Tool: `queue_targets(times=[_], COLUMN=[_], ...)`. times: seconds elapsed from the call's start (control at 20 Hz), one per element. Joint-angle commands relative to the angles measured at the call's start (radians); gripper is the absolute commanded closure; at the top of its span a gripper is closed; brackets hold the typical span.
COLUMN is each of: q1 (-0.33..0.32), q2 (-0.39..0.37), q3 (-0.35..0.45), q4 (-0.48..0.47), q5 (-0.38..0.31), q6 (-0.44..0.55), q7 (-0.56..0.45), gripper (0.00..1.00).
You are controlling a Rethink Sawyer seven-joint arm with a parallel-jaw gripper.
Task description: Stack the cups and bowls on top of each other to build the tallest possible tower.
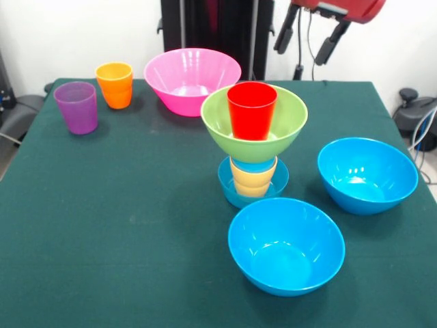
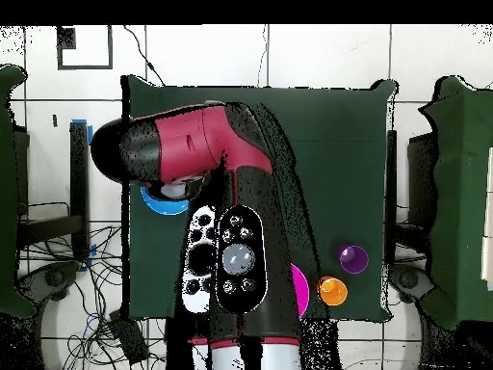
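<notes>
the tower (image 1: 253, 147) stands near the middle of the green table (image 1: 123, 225). its base is a small blue bowl (image 1: 232, 188), and in that sits a yellow-orange cup (image 1: 253, 179) with what looks like a light blue cup nested in its top. a green bowl (image 1: 283, 126) rests on those cups, and a red cup (image 1: 252, 109) stands upright inside the green bowl as the top piece.

two large blue bowls sit loose on the cloth: one (image 1: 286, 244) just in front of the tower toward the camera, the other (image 1: 367, 175) off to the picture's right, apart from the tower. the pink bowl (image 1: 192, 78) stands behind the tower, near the far edge. the orange cup (image 1: 115, 85) is beside it to the picture's left, and the purple cup (image 1: 76, 106) is near the orange one, closer to the left edge.

the gripper (image 1: 307, 35) hangs at the top of the front view, above the middle of the table, its two dark fingers apart and holding nothing.

in the overhead view the arm (image 2: 202, 149) covers most of the table; the purple cup, the orange cup and slivers of pink and blue show past it.
</notes>
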Motion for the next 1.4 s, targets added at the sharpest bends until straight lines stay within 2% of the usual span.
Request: queue_targets(times=[0.05, 0.2, 0.35, 0.5, 0.75, 1.0, 1.1, 1.2, 1.4], q1=[0.008, 0.02, 0.042, 0.083, 0.121, 0.105, 0.098, 0.093, 0.098], q2=[0.025, 0.03, 0.028, 0.019, 0.015, 0.03, 0.032, 0.045, 0.067], q3=[0.016, 0.011, -0.008, -0.053, -0.111, -0.111, -0.097, -0.089, -0.085], q4=[0.134, 0.118, 0.116, 0.131, 0.231, 0.276, 0.311, 0.322, 0.314], q5=[0.067, 0.081, 0.109, 0.13, 0.254, 0.358, 0.378, 0.373, 0.297], q6=[-0.133, -0.151, -0.164, -0.197, -0.269, -0.296, -0.341, -0.389, -0.461], q7=[0.18, 0.18, 0.227, 0.317, 0.497, 0.512, 0.499, 0.479, 0.399], gripper=[0.0, 0.0, 0.0, 0.0, 0.0, 0.0, 0.0, 0.0, 0.0])
